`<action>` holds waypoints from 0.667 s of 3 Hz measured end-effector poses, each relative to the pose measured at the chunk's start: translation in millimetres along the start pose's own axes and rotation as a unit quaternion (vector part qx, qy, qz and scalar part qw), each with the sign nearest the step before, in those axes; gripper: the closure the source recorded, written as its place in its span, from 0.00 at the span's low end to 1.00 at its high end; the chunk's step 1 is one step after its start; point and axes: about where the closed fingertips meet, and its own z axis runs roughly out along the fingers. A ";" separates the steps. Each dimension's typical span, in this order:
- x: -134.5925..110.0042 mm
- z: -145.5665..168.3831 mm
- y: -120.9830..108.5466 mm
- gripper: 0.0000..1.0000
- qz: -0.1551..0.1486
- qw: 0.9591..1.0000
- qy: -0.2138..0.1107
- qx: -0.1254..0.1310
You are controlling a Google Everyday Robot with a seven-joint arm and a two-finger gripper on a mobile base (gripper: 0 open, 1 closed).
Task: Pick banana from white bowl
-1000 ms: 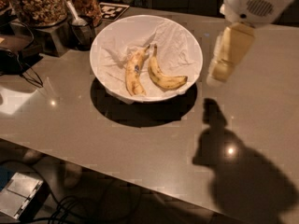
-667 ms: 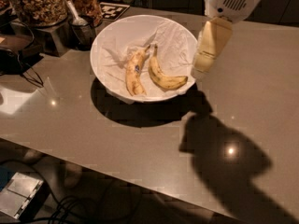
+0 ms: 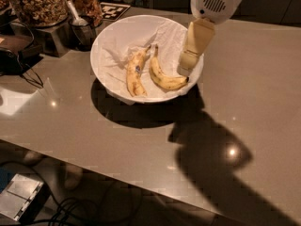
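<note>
The white bowl [image 3: 113, 32], wide and lined with crumpled white paper, stands on the grey table. In it lie two bananas. The slim, strongly curved, deep-yellow banana [image 3: 162, 76] lies on the right. The paler, straighter banana with a small dark sticker [image 3: 134, 73] lies to its left. My gripper [image 3: 185, 69] hangs from the white arm over the bowl's right rim, well above the curved banana.
Glass jars of nuts and granola [image 3: 40, 1] stand at the back left with a dark cup holding a spoon [image 3: 82, 27]. Black cables [image 3: 21, 69] lie at the left edge. The table's front edge runs diagonally; a box and cables are on the floor below.
The arm has moved left, from right of the bowl to over its right rim, and the gripper is still well above the curved banana. The bananas have not moved.
</note>
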 end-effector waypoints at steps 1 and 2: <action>-10.9 18.4 -8.9 0.13 0.048 0.999 0.016 -0.006; -12.2 42.2 -11.8 0.17 0.088 0.995 0.029 -0.035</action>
